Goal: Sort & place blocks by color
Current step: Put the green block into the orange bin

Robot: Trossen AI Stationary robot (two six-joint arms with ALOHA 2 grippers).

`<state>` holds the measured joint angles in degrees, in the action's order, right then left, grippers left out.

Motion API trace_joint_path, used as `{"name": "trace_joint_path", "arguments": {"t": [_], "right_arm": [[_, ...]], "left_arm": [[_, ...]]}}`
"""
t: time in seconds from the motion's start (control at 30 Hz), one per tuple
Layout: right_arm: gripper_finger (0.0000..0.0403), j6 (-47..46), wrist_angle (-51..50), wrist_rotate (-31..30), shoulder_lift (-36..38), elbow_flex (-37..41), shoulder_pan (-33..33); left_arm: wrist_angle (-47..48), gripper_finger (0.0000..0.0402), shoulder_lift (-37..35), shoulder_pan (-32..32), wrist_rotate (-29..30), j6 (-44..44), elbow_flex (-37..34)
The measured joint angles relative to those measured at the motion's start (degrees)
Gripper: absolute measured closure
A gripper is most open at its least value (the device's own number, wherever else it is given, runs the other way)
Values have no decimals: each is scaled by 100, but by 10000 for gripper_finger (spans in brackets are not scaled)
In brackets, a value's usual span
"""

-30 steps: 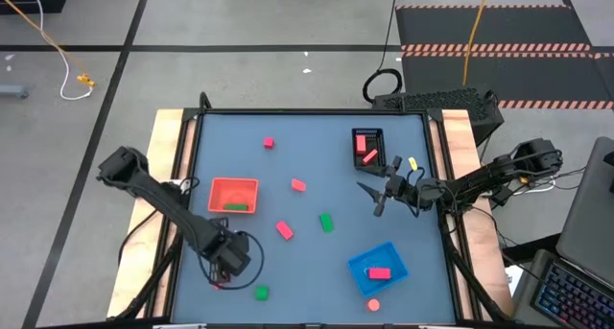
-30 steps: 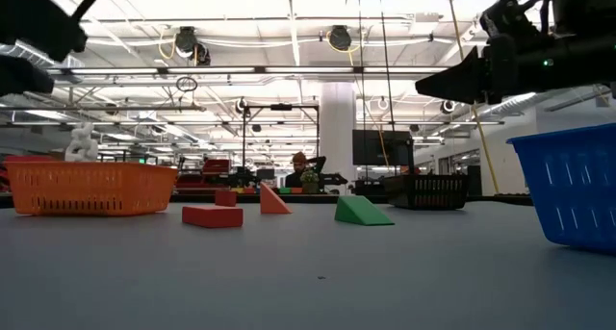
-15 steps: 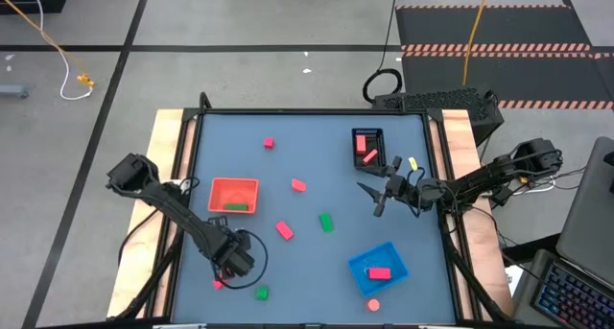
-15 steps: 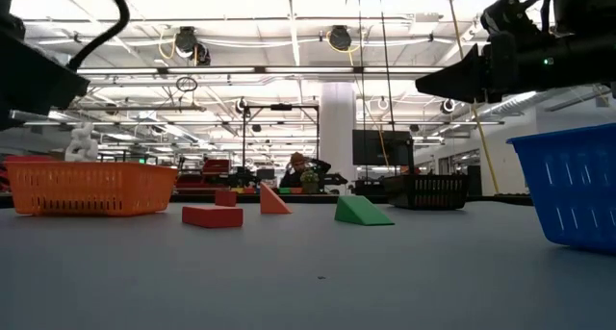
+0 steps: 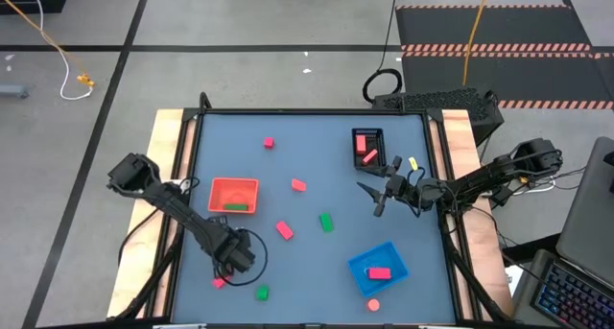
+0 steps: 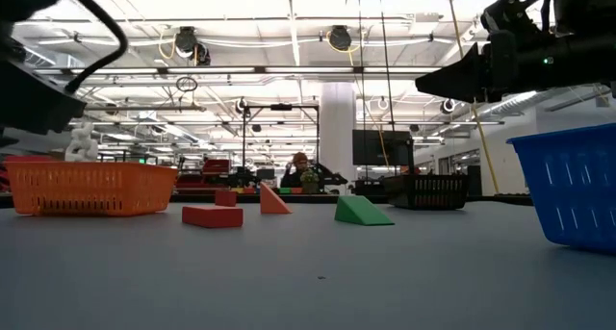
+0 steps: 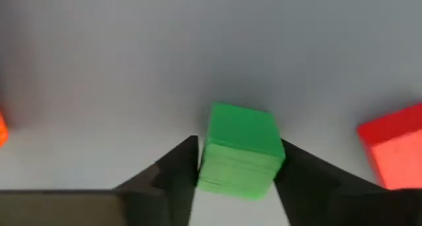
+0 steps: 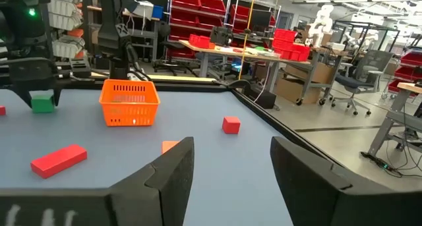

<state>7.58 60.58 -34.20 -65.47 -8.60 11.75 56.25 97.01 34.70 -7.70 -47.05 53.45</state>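
A green cube (image 7: 241, 143) rests on the table near its front edge, left of centre; my left gripper hides it in the high view (image 5: 261, 293). My left gripper (image 7: 236, 153) is open and slants down at the cube, one finger on either side of it; I see no touch. In the high view my left gripper (image 5: 236, 260) is right over the cube. My right gripper (image 5: 375, 200) is open and empty, held above the table's right half, and also shows in its wrist view (image 8: 231, 153). Other red, pink and green blocks lie loose on the table.
An orange basket (image 5: 233, 195) holds a green block. A black basket (image 5: 366, 147) and a blue basket (image 5: 377, 269) hold red blocks. Loose blocks include a red one (image 5: 218, 282) beside my left gripper, a green one (image 5: 326, 222) and pink ones (image 5: 298, 185) mid-table.
My left gripper has come lower, toward the green cube. The blocks have kept their places.
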Motion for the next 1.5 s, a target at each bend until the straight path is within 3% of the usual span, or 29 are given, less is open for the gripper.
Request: {"name": "trace_joint_path", "arguments": {"t": [0.1, 0.37, 0.63, 0.77, 0.93, 1.17, 1.23, 1.4, 1.5], "right_arm": [[206, 2, 2, 0, 0, 0, 0], [206, 17, 0, 0, 0, 0, 0], [206, 41, 1, 0, 0, 0, 0], [206, 40, 22, 0, 0, 0, 0], [206, 37, 31, 0, 0, 0, 53], [206, 133, 44, -2, 0, 0, 118], [206, 137, 42, -2, 0, 0, 118], [206, 144, 42, -2, 0, 0, 118], [206, 144, 43, -2, 0, 0, 118]], "left_arm": [[12, 270, -2, -157, -26, 81, 0], [507, 269, -95, -1016, -152, 674, 333], [2199, 269, -590, -2147, 1229, 1765, 1520], [2147, 269, -768, -2813, 1585, 2109, 1544], [2010, 269, -668, -3540, 1558, 2647, 1297], [1718, 268, -627, -3979, 1518, 2810, 1198], [1714, 234, -626, -4010, 1502, 2741, 1198], [1707, 93, -629, -4016, 1164, 2737, 1198], [1718, 43, -629, -4014, 1050, 2553, 1198]]}}
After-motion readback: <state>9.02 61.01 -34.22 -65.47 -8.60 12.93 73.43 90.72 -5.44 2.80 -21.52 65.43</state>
